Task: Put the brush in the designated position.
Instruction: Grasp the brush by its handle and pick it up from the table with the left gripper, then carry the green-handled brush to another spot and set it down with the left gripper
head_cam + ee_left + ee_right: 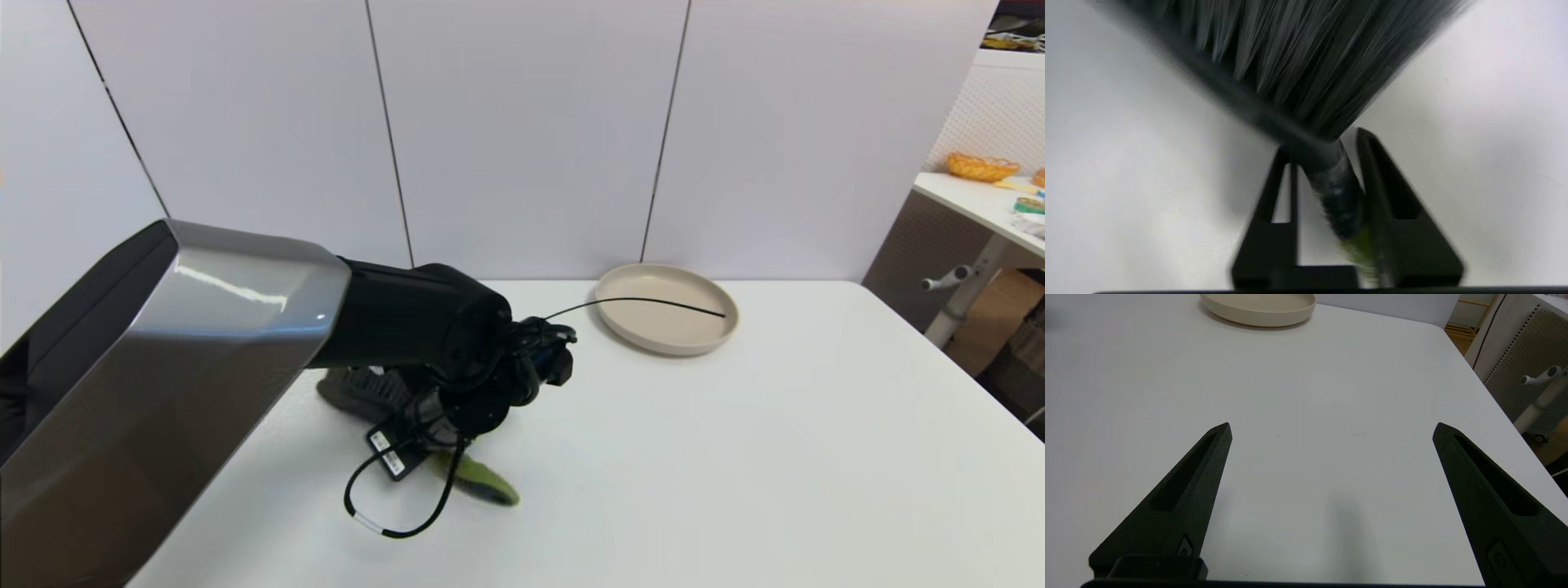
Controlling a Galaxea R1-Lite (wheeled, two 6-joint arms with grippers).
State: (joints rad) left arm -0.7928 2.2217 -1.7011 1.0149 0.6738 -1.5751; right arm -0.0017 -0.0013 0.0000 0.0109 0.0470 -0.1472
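My left gripper (1327,163) is shut on the brush (1331,183), its fingers (1392,204) clamping the narrow black neck just behind the head. The dark grey bristles (1298,61) fan out ahead of the fingertips over white tabletop. In the head view the left arm covers most of the brush: the bristles (359,392) stick out at the table's left side and the olive-green handle (482,482) points toward the front edge. I cannot tell whether the brush touches the table. My right gripper (1333,428) hovers open over bare white tabletop with nothing between its fingers.
A beige plate (653,343) sits empty at the back of the table near the wall, also seen far ahead in the right wrist view as the plate (1257,316). A thin black cable (645,300) arcs over it. The table's right edge (963,367) borders another desk.
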